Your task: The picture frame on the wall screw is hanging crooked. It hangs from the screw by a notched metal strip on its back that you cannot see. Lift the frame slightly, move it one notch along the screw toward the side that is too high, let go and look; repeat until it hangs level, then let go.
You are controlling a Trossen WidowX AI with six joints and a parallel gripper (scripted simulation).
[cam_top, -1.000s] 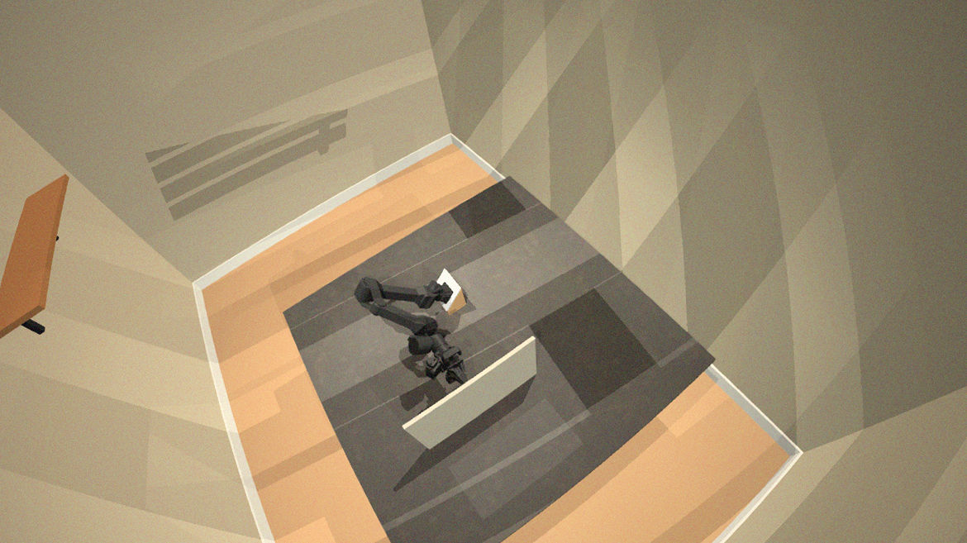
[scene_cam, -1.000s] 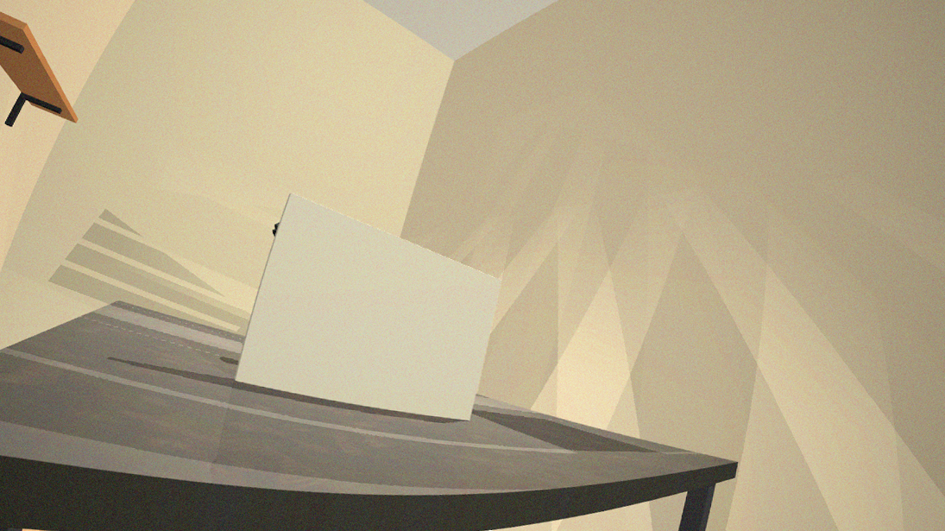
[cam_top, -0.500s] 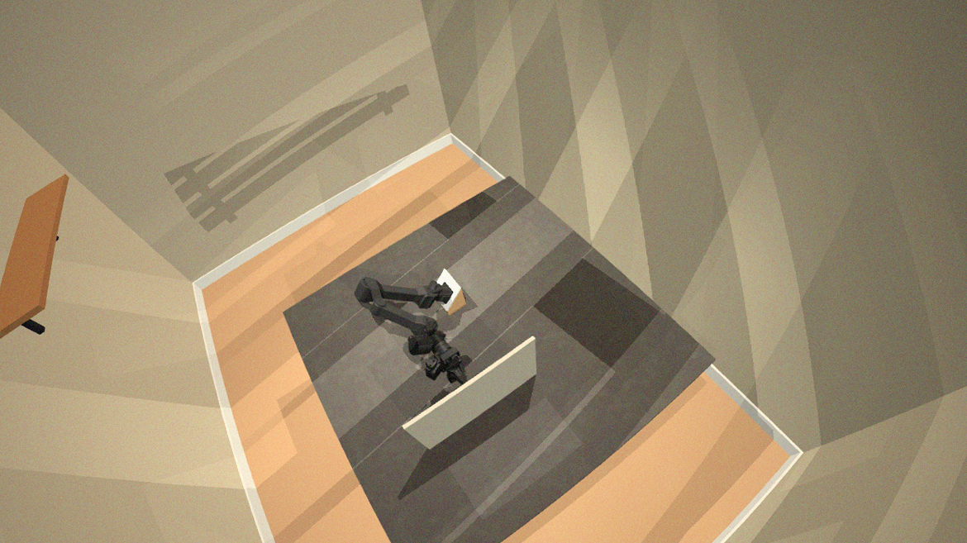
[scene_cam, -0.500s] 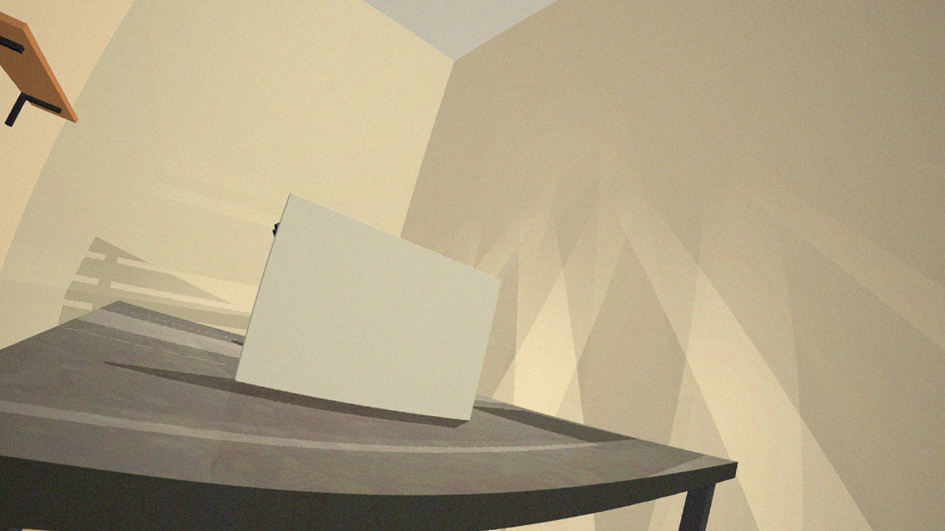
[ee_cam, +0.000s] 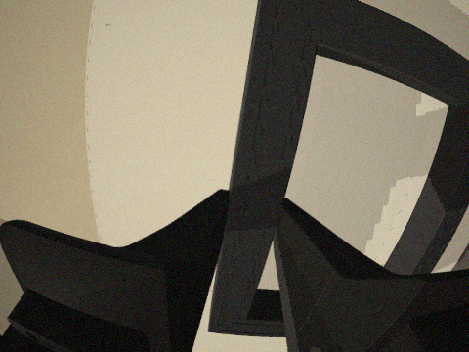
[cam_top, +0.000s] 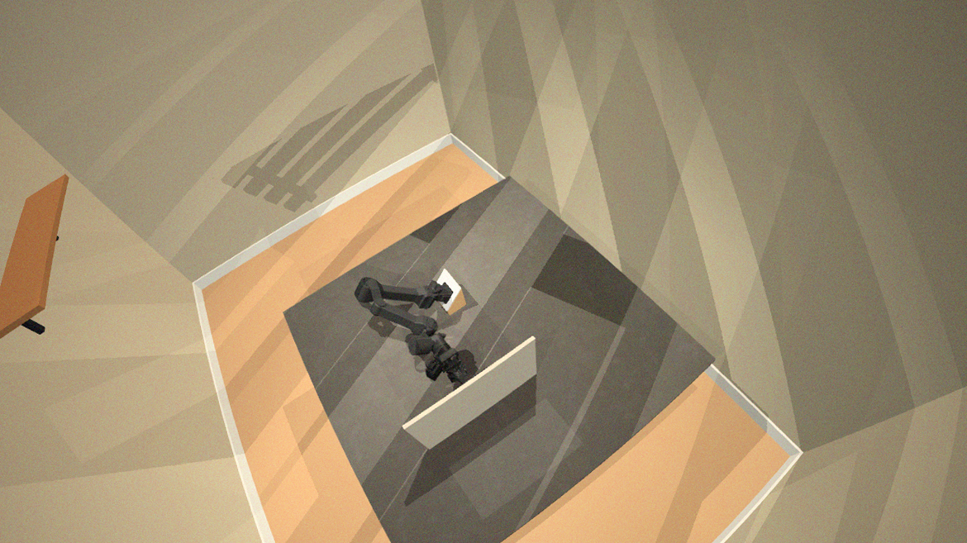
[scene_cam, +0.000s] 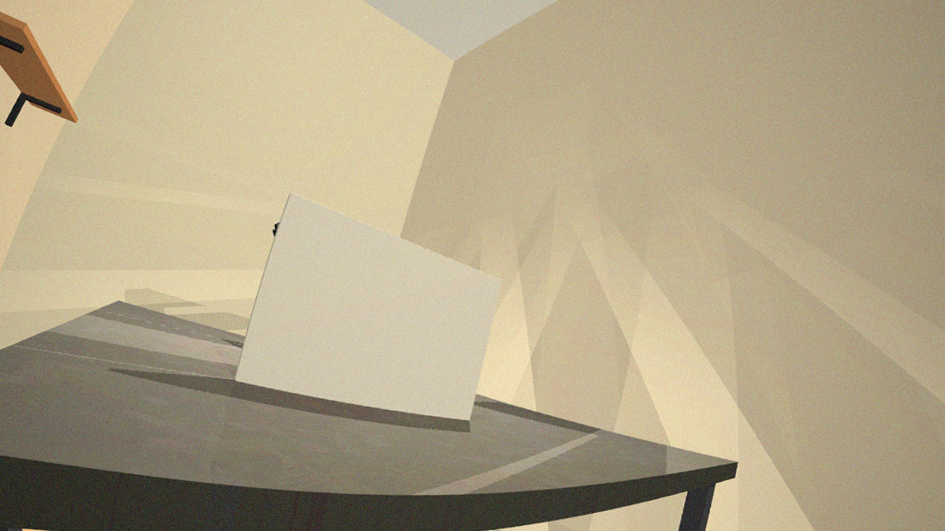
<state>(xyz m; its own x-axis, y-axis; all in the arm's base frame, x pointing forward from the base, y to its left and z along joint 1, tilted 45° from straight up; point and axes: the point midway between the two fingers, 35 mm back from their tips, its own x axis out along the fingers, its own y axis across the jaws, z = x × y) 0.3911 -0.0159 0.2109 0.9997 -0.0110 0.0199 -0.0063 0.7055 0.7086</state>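
Note:
A dark picture frame [ee_cam: 276, 98] fills the upper middle and right of the wrist view. Its side bar leans there, top to the right, and its top bar slopes down rightward. My gripper [ee_cam: 252, 203] is shut on this side bar, one finger against each edge. In the top view the gripper [cam_top: 461, 377] is a small dark shape close against the pale wall panel [cam_top: 482, 396] [scene_cam: 371, 308]. The panel also shows behind the frame in the wrist view [ee_cam: 161, 98]. The frame cannot be made out in either the top or the exterior view. The screw and notched strip are hidden.
The panel stands upright on the dark table [cam_top: 589, 397] [scene_cam: 134, 425]. The black arm [cam_top: 398, 317] bends on the frame's side of it. A small white and tan block [cam_top: 457, 303] is beside the arm. A wooden shelf [cam_top: 27, 256] [scene_cam: 26, 58] is on the room's left wall.

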